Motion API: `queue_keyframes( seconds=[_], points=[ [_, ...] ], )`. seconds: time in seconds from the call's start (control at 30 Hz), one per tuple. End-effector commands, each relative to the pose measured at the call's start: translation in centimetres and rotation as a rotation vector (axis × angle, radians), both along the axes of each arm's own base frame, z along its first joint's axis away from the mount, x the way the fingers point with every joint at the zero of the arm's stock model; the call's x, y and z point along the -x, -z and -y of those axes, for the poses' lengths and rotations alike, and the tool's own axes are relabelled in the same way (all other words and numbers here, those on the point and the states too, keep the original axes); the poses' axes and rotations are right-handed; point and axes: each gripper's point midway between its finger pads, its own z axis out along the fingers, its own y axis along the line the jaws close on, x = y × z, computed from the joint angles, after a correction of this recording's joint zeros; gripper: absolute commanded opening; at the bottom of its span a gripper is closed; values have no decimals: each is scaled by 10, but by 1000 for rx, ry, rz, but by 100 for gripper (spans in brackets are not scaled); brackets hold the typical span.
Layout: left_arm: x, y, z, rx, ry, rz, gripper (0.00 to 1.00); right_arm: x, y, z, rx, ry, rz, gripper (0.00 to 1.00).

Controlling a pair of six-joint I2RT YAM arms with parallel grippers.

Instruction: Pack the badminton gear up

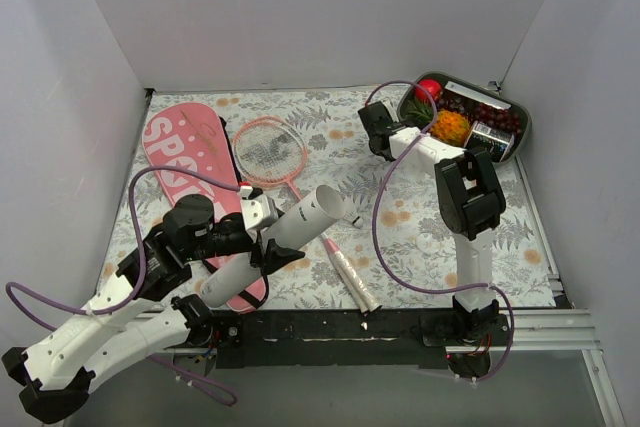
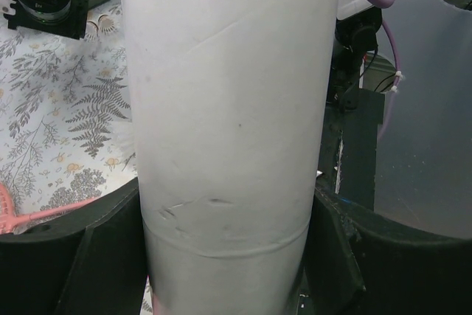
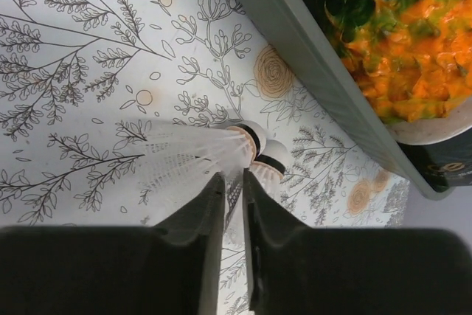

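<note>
Your left fingers [image 2: 59, 256] held the long white tube [image 1: 300, 222] tilted, well apart from the grey fruit tray [image 3: 317, 71], mouth toward it, likely for loading. Right fingers [image 3: 192, 248] sat at a narrow slit over the small white feathered shuttlecock [image 3: 192, 156], just beside that tray; grip unclear.

A lab-style robot cell is shown: a floral-covered surface [image 1: 400, 232] is boxed in by white panels [image 1: 300, 17], and the left arm [image 1: 110, 332] and right arm [image 1: 468, 202] are bolted to a black rail [image 1: 330, 325].
</note>
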Motion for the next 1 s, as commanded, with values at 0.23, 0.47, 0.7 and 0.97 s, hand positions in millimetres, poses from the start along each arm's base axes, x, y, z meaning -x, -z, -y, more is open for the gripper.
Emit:
queue_keyframes(
  seconds=[0.23, 0.47, 0.7, 0.97],
  points=[
    [2, 1, 1, 10, 5, -3, 11, -12, -10, -11, -72, 15, 49, 1],
    [-3, -1, -1, 3, -23, 5, 11, 0, -118, -38, -365, -75, 243, 1],
    [-6, 6, 5, -18, -10, -12, 11, 62, -228, -56, -664, -228, 354, 1],
    [-4, 6, 8, -7, 8, -9, 11, 177, -311, -95, -1077, -576, 313, 1]
  ],
)
